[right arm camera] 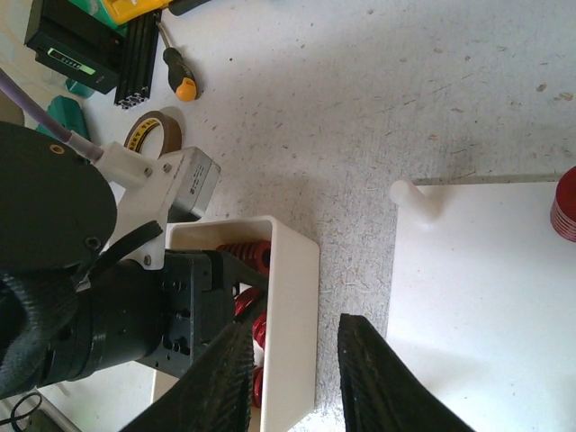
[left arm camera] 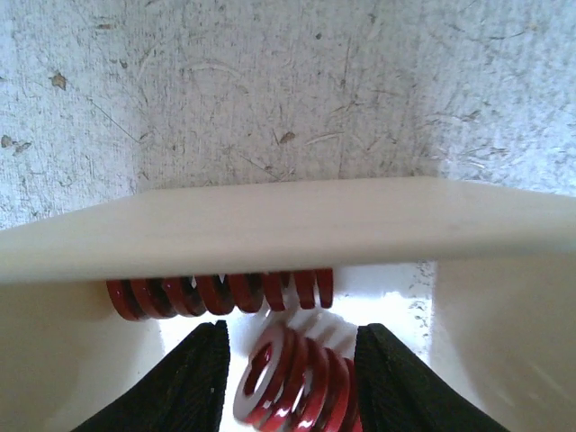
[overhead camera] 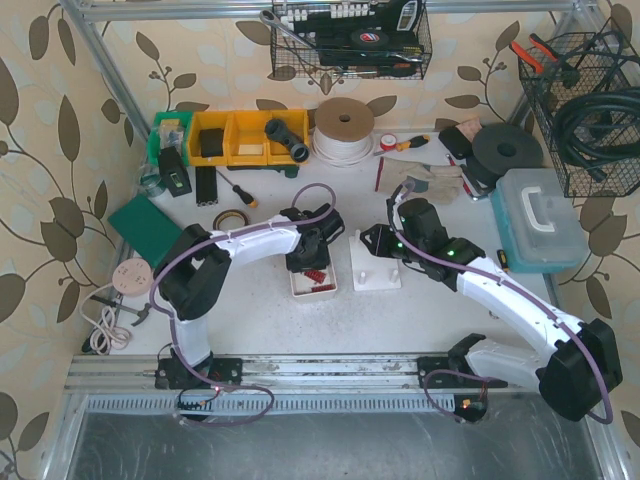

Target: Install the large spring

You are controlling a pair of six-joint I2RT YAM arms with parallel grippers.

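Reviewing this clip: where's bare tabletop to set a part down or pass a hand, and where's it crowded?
Bare table between the white tray, the peg plate and the front rail. Crowded: the back row of yellow bins, spool, gloves and toolbox.

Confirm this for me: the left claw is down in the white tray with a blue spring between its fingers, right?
Wrong colour: the spring between the fingers of the left claw is red, not blue; the left wrist view shows it. The claw is down in the white tray.

Workshop bench: yellow parts bins [overhead camera: 245, 158]; screwdriver [overhead camera: 238, 190]; toolbox [overhead camera: 540, 218]; hanging wire baskets [overhead camera: 290, 65]
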